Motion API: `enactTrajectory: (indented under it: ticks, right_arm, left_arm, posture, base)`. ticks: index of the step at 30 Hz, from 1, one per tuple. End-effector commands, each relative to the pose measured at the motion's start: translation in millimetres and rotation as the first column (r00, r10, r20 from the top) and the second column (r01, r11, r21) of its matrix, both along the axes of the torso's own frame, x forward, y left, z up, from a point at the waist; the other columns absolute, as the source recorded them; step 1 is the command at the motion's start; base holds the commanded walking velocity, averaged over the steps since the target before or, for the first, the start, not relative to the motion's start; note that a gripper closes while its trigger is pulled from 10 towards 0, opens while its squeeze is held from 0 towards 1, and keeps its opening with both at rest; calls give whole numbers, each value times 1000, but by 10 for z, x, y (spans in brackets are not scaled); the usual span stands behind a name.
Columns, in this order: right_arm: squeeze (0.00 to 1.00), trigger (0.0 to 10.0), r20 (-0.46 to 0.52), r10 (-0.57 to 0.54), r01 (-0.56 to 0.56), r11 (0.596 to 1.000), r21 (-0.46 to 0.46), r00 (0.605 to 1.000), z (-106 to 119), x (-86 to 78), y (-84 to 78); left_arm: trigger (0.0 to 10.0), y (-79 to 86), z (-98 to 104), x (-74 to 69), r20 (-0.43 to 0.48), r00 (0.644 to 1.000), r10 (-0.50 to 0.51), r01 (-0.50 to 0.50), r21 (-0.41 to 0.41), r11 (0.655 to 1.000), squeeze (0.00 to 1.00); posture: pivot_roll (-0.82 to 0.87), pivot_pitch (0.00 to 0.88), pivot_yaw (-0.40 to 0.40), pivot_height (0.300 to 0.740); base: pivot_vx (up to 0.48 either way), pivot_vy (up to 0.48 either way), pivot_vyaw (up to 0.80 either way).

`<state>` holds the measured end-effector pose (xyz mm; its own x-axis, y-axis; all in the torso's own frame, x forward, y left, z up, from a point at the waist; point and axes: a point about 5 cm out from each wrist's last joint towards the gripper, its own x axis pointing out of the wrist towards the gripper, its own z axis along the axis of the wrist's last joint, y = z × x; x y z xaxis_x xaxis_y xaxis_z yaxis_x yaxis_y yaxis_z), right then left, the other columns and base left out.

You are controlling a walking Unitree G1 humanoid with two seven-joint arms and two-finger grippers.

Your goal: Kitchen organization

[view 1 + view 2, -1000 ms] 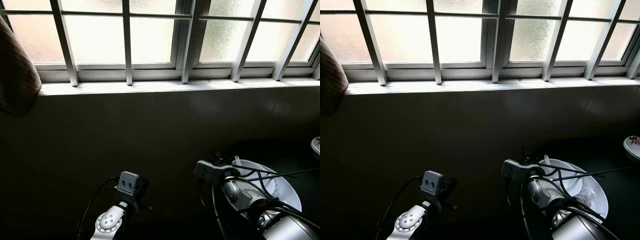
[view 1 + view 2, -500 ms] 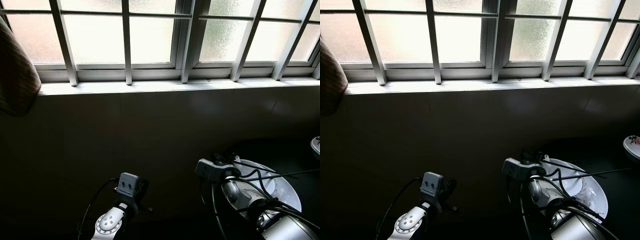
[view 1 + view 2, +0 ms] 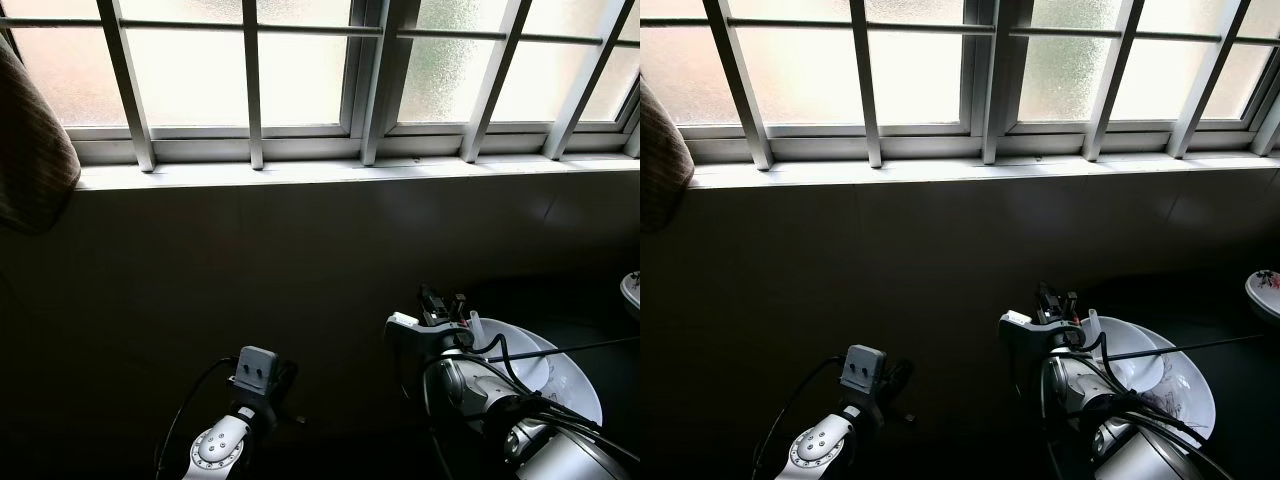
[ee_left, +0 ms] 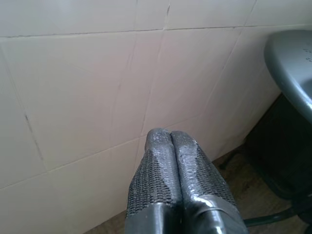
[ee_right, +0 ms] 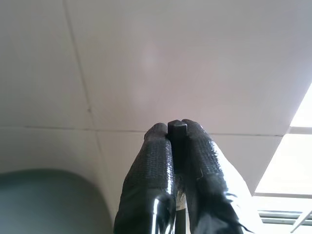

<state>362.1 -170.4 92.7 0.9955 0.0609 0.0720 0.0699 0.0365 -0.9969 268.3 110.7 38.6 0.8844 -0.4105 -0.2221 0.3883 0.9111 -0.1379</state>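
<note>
The right gripper (image 5: 176, 127) clamps a thin dark handle (image 5: 177, 130) between its fingers beside the white bowl (image 3: 565, 375); the left gripper (image 4: 170, 135) hangs empty, fingers pressed together

White bowl (image 3: 1160, 385) sits beneath right arm.

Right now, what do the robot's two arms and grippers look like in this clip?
Both arms are silver metal with black cables looping alongside. The left arm has a round joint ringed with small dots and a grey camera block above it. The right arm carries a similar pale block and more tangled cabling. The left gripper and right gripper each have two long black fingers with mesh-textured, rounded tips.
</note>
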Motion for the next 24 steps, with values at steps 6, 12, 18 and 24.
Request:
enactTrajectory:
  ticks: [6, 12, 18, 24]
  right_arm:
    - [0, 0, 153, 102, -111, 993, 50, 983, 284, 85, 128]
    - [0, 4549, 173, 301, -323, 939, 118, 938, 385, 54, 515]
    - [0, 10000, 173, 383, -414, 887, 206, 907, 434, 8, 732]
    - [0, 10000, 127, 438, -454, 826, 334, 890, 398, -59, 860]
  left_arm:
    - [10000, -29, 15, 27, -2, 1000, -5, 5, -16, 1000, 0]
    - [10000, -29, 15, 42, -3, 1000, -1, 1, -19, 1000, 0]
    - [10000, -32, 13, 51, -4, 1000, 2, -2, -23, 1000, 0]
    - [10000, -29, 10, 56, -5, 1000, 6, -6, -27, 1000, 0]
  posture:
    - [30, 0, -66, 740]
    - [29, 0, -67, 740]
    - [34, 0, -72, 740]
    - [35, 0, -74, 740]
  base:
    - [0, 0, 0]
    - [0, 0, 0]
    - [0, 0, 267]
    - [0, 0, 800]
